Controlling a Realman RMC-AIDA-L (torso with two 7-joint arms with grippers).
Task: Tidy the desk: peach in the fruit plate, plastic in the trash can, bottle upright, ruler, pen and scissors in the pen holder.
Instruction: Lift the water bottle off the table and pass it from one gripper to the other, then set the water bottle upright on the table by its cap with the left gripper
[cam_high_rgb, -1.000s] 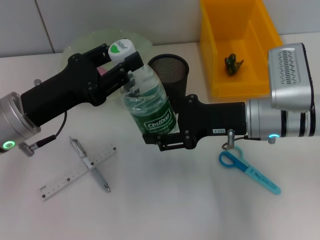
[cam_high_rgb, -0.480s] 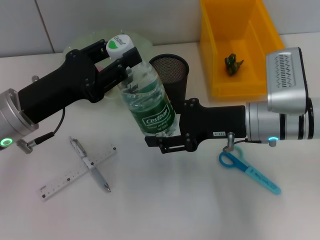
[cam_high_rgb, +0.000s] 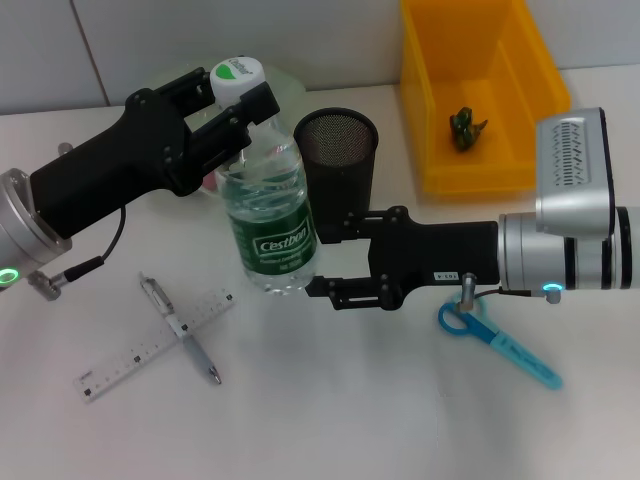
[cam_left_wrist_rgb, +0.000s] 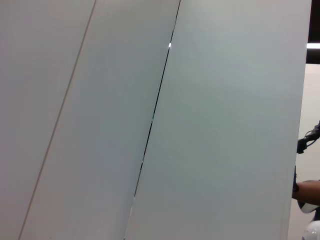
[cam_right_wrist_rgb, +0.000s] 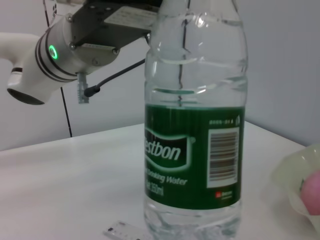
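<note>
Head view: the water bottle (cam_high_rgb: 268, 215) is seen held close to upright at centre-left of the frame, base above the tabletop (cam_high_rgb: 330, 400), its long axis only slightly tilted, cap toward the upper left. The left end effector (cam_high_rgb: 232, 98) is clamped on the neck just under the cap. The right end effector (cam_high_rgb: 322, 262) is spread apart beside the label, its fingers not touching the bottle. So the bottle lies directly between the left fingers, and lowering it to the table is still left there. Scissors (cam_high_rgb: 497, 343) lie nearer the right arm; pen (cam_high_rgb: 180, 329) and ruler (cam_high_rgb: 156, 345) sit lower left, nearer the left arm.
</note>
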